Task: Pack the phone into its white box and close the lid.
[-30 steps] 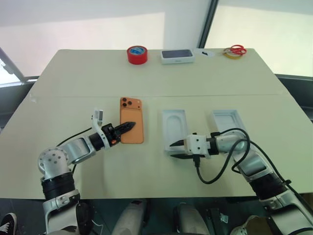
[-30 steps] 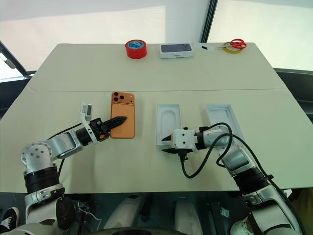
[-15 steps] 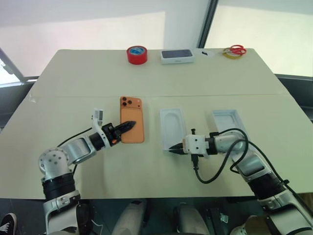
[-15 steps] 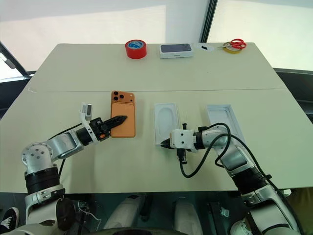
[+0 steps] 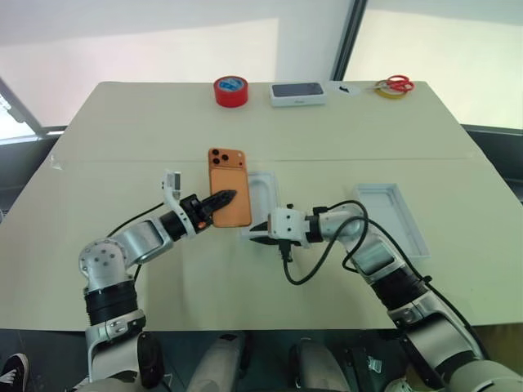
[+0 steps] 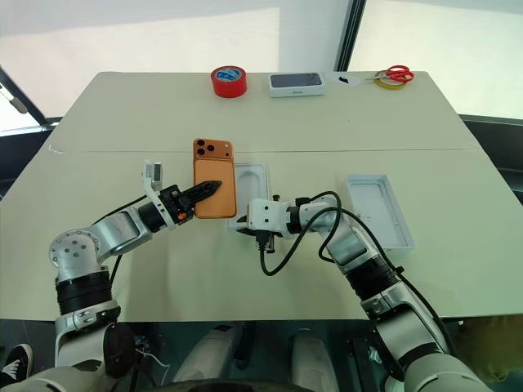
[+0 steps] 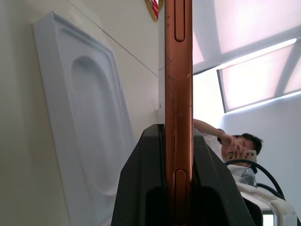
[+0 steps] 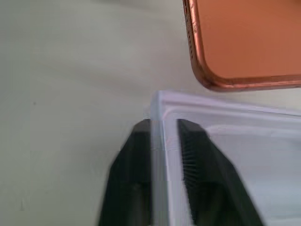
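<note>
Phone [image 7: 178, 94] edge-on between left jaws, person [image 7: 235, 146] behind.

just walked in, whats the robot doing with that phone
It is packing a phone into a box. The left gripper holds the orange phone by its edge, lifted beside the white tray with an oval recess. The right gripper has its fingers either side of that tray's near wall, with the tray right next to the phone. Another white tray lies apart on the table, on the robot's right. The phone is not in any box yet.
</note>
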Motion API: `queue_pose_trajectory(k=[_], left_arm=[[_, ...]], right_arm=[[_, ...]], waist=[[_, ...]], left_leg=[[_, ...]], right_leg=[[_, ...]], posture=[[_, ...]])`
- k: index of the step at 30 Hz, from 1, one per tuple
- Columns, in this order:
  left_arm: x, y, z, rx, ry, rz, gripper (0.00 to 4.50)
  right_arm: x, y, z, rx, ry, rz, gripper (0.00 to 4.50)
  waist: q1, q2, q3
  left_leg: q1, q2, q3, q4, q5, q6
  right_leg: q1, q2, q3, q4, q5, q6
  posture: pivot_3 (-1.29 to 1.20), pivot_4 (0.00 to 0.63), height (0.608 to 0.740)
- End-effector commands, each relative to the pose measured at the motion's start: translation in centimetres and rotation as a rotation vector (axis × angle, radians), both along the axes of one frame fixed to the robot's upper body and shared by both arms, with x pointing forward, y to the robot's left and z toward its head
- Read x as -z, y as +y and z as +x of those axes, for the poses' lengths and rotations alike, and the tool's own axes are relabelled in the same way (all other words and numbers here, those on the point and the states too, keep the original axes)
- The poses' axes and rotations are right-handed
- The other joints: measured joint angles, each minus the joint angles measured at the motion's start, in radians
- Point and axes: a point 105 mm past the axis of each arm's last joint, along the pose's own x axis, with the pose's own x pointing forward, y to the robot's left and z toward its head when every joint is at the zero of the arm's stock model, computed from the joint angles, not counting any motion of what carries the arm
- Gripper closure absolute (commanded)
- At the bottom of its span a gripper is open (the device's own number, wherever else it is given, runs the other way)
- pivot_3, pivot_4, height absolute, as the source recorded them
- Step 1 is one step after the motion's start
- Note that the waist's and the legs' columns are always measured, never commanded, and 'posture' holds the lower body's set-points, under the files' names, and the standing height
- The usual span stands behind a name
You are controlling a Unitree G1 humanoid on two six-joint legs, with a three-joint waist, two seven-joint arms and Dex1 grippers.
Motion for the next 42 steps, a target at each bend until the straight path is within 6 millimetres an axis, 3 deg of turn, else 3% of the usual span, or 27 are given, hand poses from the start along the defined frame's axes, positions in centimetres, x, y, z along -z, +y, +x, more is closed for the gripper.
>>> queue_pose_trajectory(k=[1,3,4,11,14,22,30,38,42], left_arm=[[-0.7,0.0,-0.2,0.012,-0.031,-0.022,4.50],[-0.5,0.0,-0.2,0.017,-0.024,-0.025,4.50],[-0.4,-0.1,-0.2,0.021,-0.019,-0.021,4.50],[0.2,-1.6,0.8,0.062,0.016,-0.028,4.50],[0.8,-2.2,1.2,0.076,0.040,-0.035,4.50],[1.9,-3.3,3.2,0.029,0.073,-0.036,4.50],[2.0,-5.2,3.4,0.071,0.082,-0.049,4.50],[1.7,-4.7,3.0,0.080,0.063,-0.001,0.83],[0.5,-3.8,2.3,0.084,0.017,0.038,0.83]], right_arm=[[-3.0,0.0,-0.5,-0.022,-0.034,0.085,1.39],[-3.7,-1.2,-0.6,-0.013,-0.041,0.091,0.32],[-3.8,-2.0,-0.8,-0.010,-0.037,0.086,0.06],[-5.0,-8.0,1.7,0.145,-0.039,0.070,0.06],[-5.3,-9.5,2.4,0.177,-0.031,0.087,0.06],[-5.5,-9.3,2.6,0.201,-0.011,0.147,0.06],[-5.0,-8.7,2.6,0.208,-0.031,0.141,0.06],[-5.0,-8.8,2.8,0.219,-0.033,0.143,0.00],[-5.0,-8.7,3.0,0.225,-0.034,0.148,0.00]], waist=[[-0.002,0.000,0.000],[-0.001,0.000,0.000],[0.000,0.000,0.000],[0.002,-0.001,0.001],[-0.001,-0.001,0.001],[-0.002,-0.001,0.001],[0.001,-0.001,0.001],[-0.003,-0.001,0.001],[-0.007,-0.001,0.001]], left_leg=[[0.000,0.000,0.000,0.000,0.000,0.000],[0.000,0.000,0.000,0.000,0.000,0.000],[0.000,0.000,0.000,0.000,0.000,0.000],[0.000,0.000,0.000,0.000,0.000,0.001],[0.000,0.000,0.000,0.000,0.000,0.001],[-0.001,0.000,0.000,0.000,0.000,0.001],[-0.002,0.000,0.000,0.001,0.000,0.001],[-0.001,0.000,0.000,0.001,0.000,0.001],[-0.001,0.000,0.000,0.001,0.000,0.001]], right_leg=[[0.000,0.000,0.000,0.000,0.000,0.000],[0.000,0.000,0.000,0.000,0.000,0.000],[0.000,0.000,0.000,0.000,0.000,0.000],[0.000,-0.001,0.000,0.000,0.000,0.000],[0.000,-0.001,0.000,-0.001,0.000,0.000],[0.000,-0.001,0.000,-0.001,0.000,0.000],[0.000,-0.001,-0.001,-0.001,0.000,0.000],[0.001,-0.001,-0.001,-0.001,0.000,0.000],[0.000,0.000,0.000,0.000,0.000,0.000]], posture=[[0.00,0.150,0.736],[0.00,0.150,0.736],[0.00,0.150,0.736],[0.00,0.150,0.736],[0.00,0.150,0.736],[0.00,0.150,0.736],[0.00,0.150,0.736],[0.00,0.150,0.736],[0.00,0.150,0.736]])
